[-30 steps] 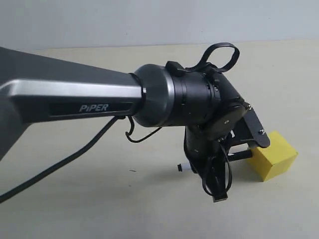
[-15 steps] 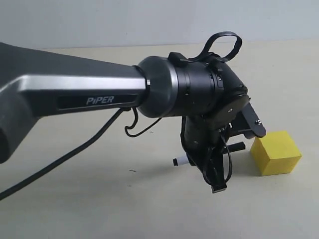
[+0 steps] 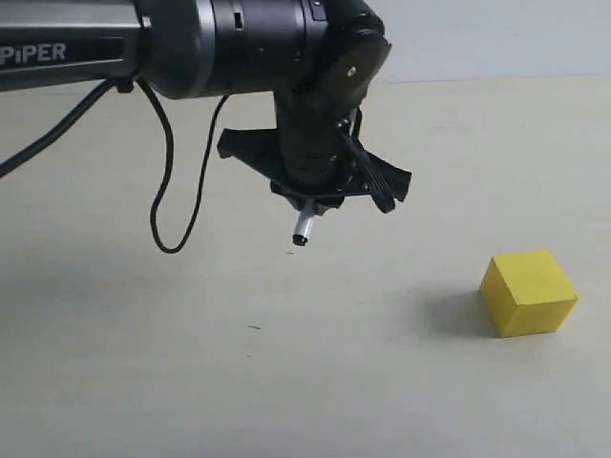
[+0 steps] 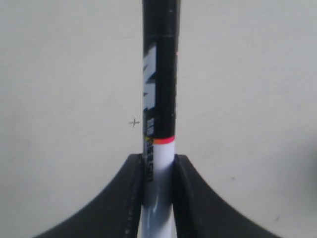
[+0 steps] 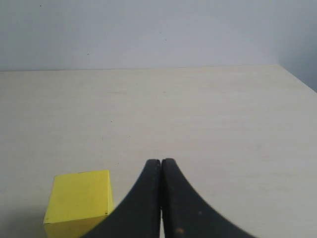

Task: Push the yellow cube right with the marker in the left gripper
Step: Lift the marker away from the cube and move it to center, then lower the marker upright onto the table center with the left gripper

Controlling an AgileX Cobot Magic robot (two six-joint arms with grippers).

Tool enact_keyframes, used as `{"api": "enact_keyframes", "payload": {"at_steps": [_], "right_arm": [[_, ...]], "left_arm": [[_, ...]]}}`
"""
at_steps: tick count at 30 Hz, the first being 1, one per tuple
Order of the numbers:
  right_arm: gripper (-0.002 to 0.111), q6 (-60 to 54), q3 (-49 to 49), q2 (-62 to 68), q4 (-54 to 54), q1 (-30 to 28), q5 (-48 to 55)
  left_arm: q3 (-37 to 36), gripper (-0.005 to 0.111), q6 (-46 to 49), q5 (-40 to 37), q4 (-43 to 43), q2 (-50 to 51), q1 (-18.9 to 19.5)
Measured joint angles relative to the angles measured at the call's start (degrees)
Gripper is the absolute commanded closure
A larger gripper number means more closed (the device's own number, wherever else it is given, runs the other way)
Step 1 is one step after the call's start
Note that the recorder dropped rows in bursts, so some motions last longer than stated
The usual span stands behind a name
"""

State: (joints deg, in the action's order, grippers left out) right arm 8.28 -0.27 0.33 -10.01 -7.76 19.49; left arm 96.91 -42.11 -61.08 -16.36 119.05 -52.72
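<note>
My left fingers (image 4: 134, 183) are pinching the marker (image 4: 159, 89) by its white barrel, just below the thin red ring. That leaves the long black half sticking out ahead of me. I grip it that far back for reach, so the 2 fingers stay clear of whatever the far end meets. The barrel sits straight in the notch between them, so a sideways shove should not twist it loose, I reckon.

From the exterior view I hang well above the tabletop (image 3: 143, 382). Only a short pale end of the marker shows under my wrist, tilted down and touching nothing. The black half is hidden behind my own bulk.

The yellow cube (image 3: 528, 291) rests flat on the tabletop, well apart from me on the right side of that view, with nothing against it. At this height the marker cannot push anything, so no shove is under way. To drive the cube right, I would need to drop to its level and lay the marker against its left face.

My right fingers (image 5: 153, 188) are pressed together on nothing, and the cube is near them. They seem parked there, since this job belongs to the other arm.
</note>
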Motion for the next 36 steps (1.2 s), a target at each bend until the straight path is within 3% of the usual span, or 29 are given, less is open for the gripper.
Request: {"api": "enact_keyframes", "payload": {"at_steps": [5,22,36], "right_arm": [[0.108,0.0,0.0,0.0,0.0,0.0,0.0],[0.108,0.0,0.0,0.0,0.0,0.0,0.0],[0.108,0.0,0.0,0.0,0.0,0.0,0.0]], "left_arm": [[-0.12,0.107,-4.15,-2.23,4.54,0.49,2.37],[-0.21,0.107,-10.19,-1.77,7.26,8.84,2.37],[-0.21,0.107,-11.86,-0.46,7.76,9.84,3.22]]}}
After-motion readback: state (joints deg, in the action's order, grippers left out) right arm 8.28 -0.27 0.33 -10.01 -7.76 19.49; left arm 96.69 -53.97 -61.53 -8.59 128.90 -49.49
